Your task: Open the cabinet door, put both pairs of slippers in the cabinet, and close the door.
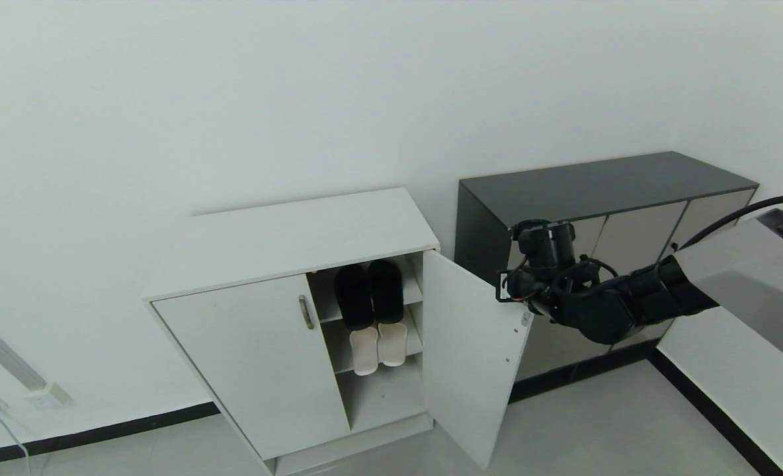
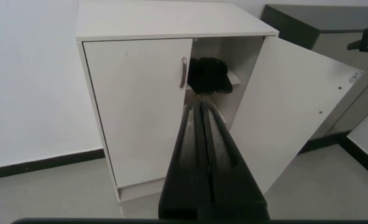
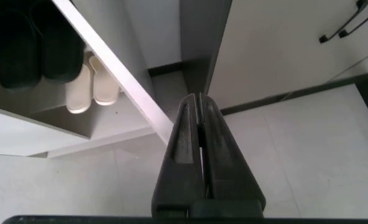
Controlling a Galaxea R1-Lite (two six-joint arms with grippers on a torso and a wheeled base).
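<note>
Both pairs in: black slippers (image 1: 368, 291) on upper shelf, white slippers (image 1: 378, 347) on shelf below. Cabinet door (image 1: 474, 357) stands wide open. Right gripper (image 3: 199, 102) by door's free edge, left gripper (image 2: 199, 112) facing cabinet front; both pinched closed, empty. Risk: fingers skid off smooth flat laminate, door rebounds ajar. Slippers look soft, matte, rounded.

Bottom shelf (image 1: 385, 411) free — open door (image 1: 474, 357) alongside
</note>
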